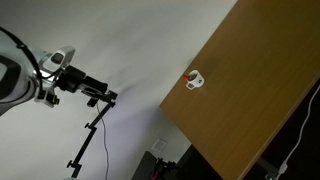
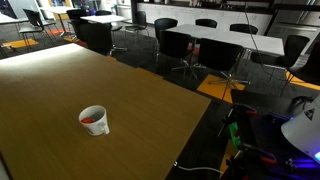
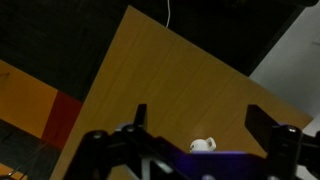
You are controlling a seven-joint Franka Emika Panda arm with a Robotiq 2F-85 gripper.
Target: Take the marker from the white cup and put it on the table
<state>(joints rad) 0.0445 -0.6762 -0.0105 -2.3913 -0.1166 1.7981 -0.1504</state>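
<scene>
Approach step; nothing grasped yet. Gripper [image 3: 200, 120] wide open and empty, well apart from the table [image 2: 60, 80]. Marker [image 2: 94, 120] lies inside the cup [image 2: 100, 128], lower left of the frame in an exterior view, and at bottom centre of the wrist view. Next move, by my judgement: travel over the cup, descend, pinch the marker's exposed end.
</scene>
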